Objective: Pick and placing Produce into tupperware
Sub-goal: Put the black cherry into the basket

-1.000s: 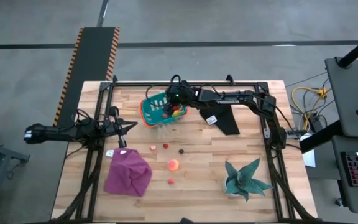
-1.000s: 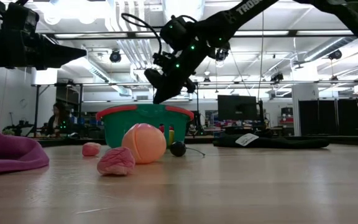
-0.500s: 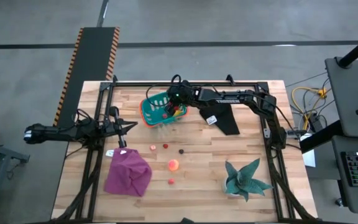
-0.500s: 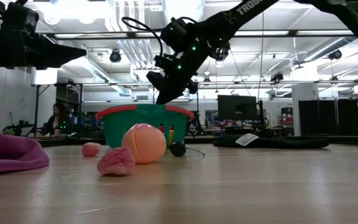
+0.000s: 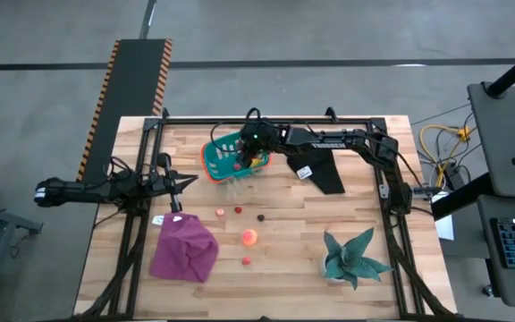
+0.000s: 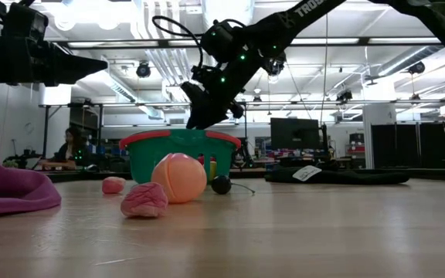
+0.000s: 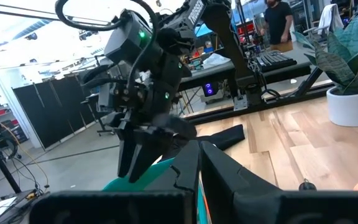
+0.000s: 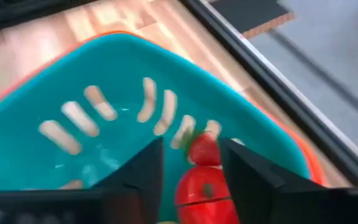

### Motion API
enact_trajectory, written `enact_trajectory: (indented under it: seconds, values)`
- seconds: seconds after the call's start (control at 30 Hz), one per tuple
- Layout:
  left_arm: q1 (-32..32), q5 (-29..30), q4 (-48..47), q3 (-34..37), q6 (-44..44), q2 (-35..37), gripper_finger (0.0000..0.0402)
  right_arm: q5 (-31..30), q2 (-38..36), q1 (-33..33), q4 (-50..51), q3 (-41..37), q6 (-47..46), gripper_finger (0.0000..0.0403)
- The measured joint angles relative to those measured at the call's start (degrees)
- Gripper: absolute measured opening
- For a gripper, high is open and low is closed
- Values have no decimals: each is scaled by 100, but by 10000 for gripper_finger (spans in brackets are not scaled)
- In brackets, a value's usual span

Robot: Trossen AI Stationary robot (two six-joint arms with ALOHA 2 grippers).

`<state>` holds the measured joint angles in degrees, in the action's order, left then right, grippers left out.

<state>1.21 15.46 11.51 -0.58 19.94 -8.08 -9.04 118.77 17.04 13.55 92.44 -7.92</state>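
My left gripper (image 5: 182,183) waits closed and empty over the table's left side. Right of it, my right gripper (image 8: 190,163) hangs just above the teal tupperware (image 5: 217,156), fingers parted with a red piece of produce (image 8: 202,180) between them, grip uncertain.
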Motion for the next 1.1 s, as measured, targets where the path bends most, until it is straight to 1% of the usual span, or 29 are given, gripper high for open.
enact_trajectory:
  seconds: [0.13, 0.27, 0.37, 0.47, 0.63, 0.7, 0.8, 0.9, 1.1]
  values:
    - [0, 0, 0, 0, 0, 0, 2, 902, -280, -10, -31, -1, -171, 214]
    - [0, 2, 0, 0, 0, 0, 2, 1902, -840, -145, -25, -1, -265, 258]
    - [0, 2, 0, 0, 0, 0, 2, 2236, -1338, -399, 136, -1, -252, 282]
    - [0, 2, 2, 0, 0, -2, 2, 2116, -1862, -755, 792, 1, -71, 299]
    - [0, 2, 0, 0, 0, -2, 2, 1069, -2557, -1469, 2450, -21, 472, 303]
    - [0, 2, 0, 0, 0, -2, 2, 687, -2712, -1790, 2859, -96, 645, 298]
    - [0, 2, 0, 0, 0, -2, 2, 265, -2766, -2214, 3024, -226, 734, 288]
    - [0, 2, 2, 0, 0, -2, 2, 121, -2700, -2478, 3031, -377, 832, 278]
    - [0, 3, 2, 0, 0, -2, 2, 95, -2337, -2514, 3026, -717, 670, 267]
